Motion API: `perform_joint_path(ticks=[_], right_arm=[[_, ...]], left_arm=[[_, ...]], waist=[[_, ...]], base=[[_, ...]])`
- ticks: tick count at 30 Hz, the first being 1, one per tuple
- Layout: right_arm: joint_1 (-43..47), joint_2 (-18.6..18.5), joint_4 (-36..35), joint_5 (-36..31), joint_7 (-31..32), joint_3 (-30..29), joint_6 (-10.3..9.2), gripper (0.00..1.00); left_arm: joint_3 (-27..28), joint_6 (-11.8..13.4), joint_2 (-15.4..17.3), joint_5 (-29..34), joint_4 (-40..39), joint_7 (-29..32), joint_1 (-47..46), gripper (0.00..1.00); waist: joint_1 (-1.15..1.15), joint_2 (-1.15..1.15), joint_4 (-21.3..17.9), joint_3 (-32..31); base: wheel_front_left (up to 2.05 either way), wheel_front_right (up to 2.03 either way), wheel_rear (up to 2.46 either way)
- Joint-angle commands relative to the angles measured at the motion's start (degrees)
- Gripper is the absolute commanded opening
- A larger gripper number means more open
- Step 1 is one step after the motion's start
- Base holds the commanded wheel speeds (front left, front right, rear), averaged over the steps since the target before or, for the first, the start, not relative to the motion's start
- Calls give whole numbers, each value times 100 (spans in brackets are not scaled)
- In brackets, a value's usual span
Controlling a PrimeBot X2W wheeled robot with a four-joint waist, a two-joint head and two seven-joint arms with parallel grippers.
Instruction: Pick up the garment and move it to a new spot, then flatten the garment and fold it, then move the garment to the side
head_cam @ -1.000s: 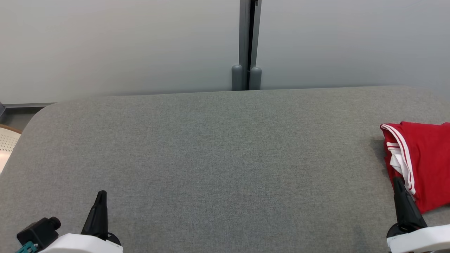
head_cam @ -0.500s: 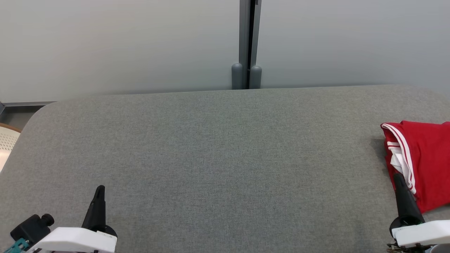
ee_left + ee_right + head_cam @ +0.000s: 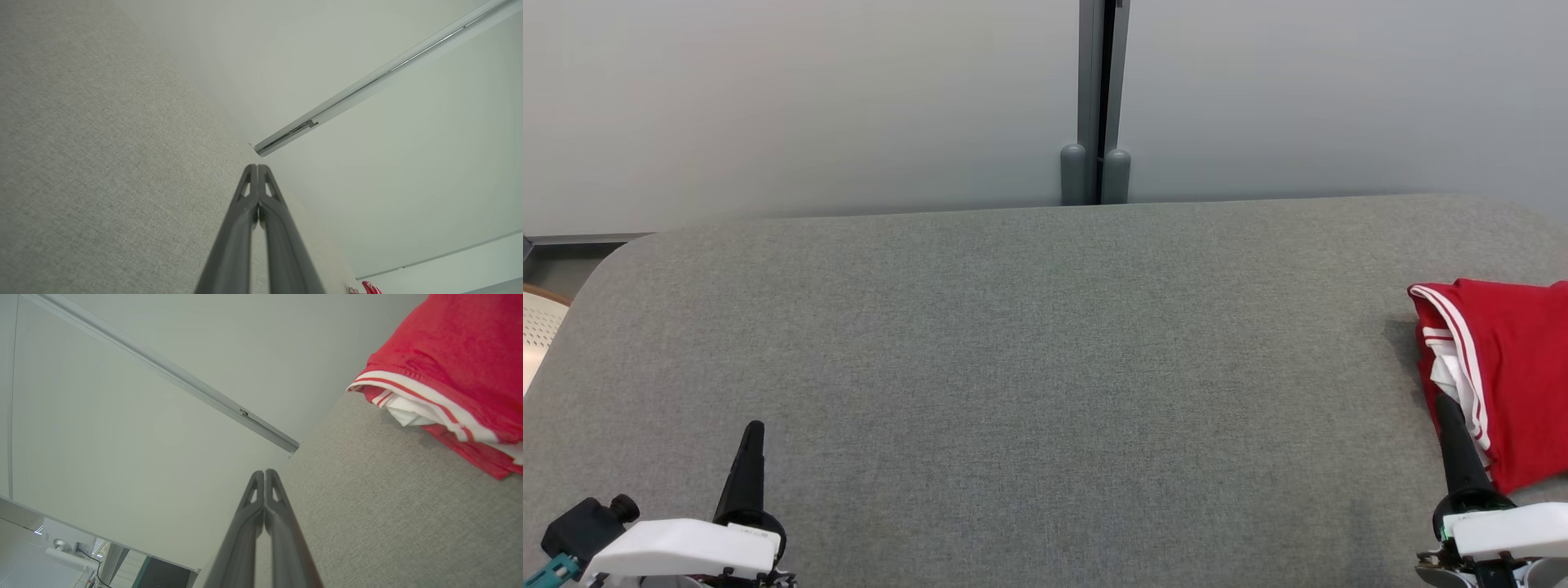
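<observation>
Garment [image 3: 1511, 367]: red, with white-striped trim and a white layer showing at its left edge. It lies in a folded stack at the far right of the bench [image 3: 1045, 367], about midway between the near and far edges. The frame cuts off its right part, so its long axis is hard to call; what shows seems to run near to far.

Right gripper [image 3: 1445, 408]: closed, fingers pressed together, nothing in them. It sits at the near right, pointing to the far side. In the head view its tip overlaps the garment's near-left corner. The right wrist view puts the garment [image 3: 449, 347] off to the right of the right gripper [image 3: 264, 473], with bare bench between them. I read it as just beside the cloth, not on it.

Left gripper [image 3: 754, 433]: also closed and empty, at the near left and well apart from the garment. From the left wrist view, a sliver of the garment [image 3: 369, 288] shows beyond the left gripper [image 3: 258, 167].

My judgement: the right arm is the nearer one by far. Any next move on the cloth would go right and a little farther from that gripper. The stack looks folded and already set aside.

Surface: grey woven fabric with rounded corners, flat. Room: pale wall [image 3: 809, 98] behind, with a grey vertical post [image 3: 1101, 82] at its middle. A pale perforated object [image 3: 539, 335] lies off the bench's left edge.
</observation>
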Motion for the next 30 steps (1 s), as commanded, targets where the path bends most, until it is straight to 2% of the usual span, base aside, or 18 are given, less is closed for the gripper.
perform_joint_path(ticks=[1,30], right_arm=[[-162,-25,3,186,18,-42,-6,0],[-459,100,345,1663,155,-147,-5,0]], left_arm=[[83,-70,13,-163,-24,35,-201,0],[451,-369,-264,-1449,221,389,-452,0]], waist=[[0,0,0,3],[0,0,-3,58]], base=[[0,0,0],[0,0,0]])
